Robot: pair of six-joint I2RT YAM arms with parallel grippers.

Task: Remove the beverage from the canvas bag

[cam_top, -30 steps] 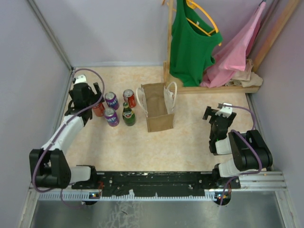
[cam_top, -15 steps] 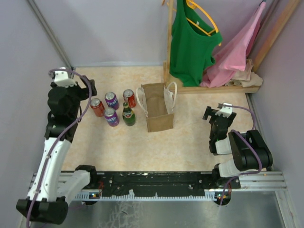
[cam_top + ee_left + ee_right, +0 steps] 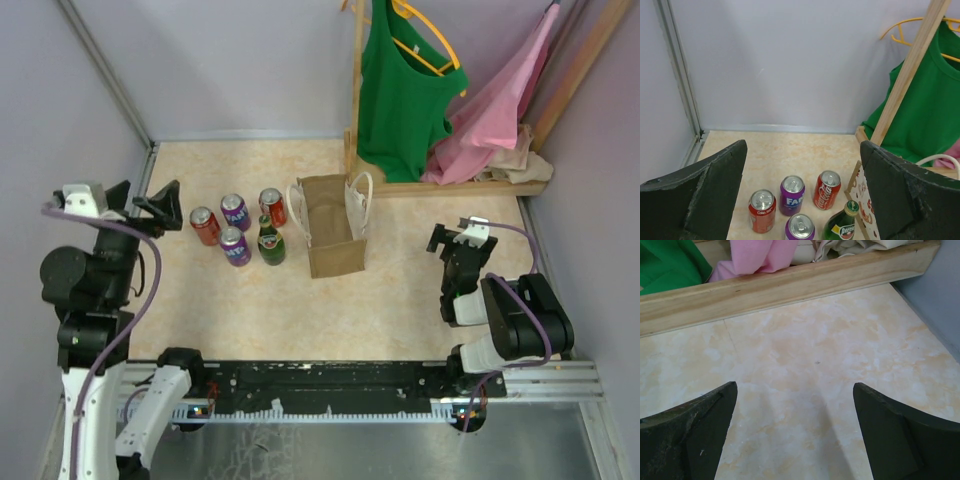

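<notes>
— What is in your left gripper (image 3: 802,147)?
— Nothing. Its fingers are spread wide and it hangs in the air, touching nothing. Below and ahead of it, framed between the fingers, stand a red can (image 3: 205,226), a purple can (image 3: 235,211), a second purple can (image 3: 236,245), a cola can (image 3: 272,207) and a green bottle (image 3: 271,240).
— And the canvas bag (image 3: 330,235)?
— Upright on the table (image 3: 400,290), to the right of that gripper, just beyond the bottle. All five drinks are outside it.
— Your right gripper (image 3: 794,386)?
— Also wide apart and holding nothing, low over bare tabletop. The bag is well off to its left; the wooden rack base (image 3: 790,285) lies straight ahead.
</notes>
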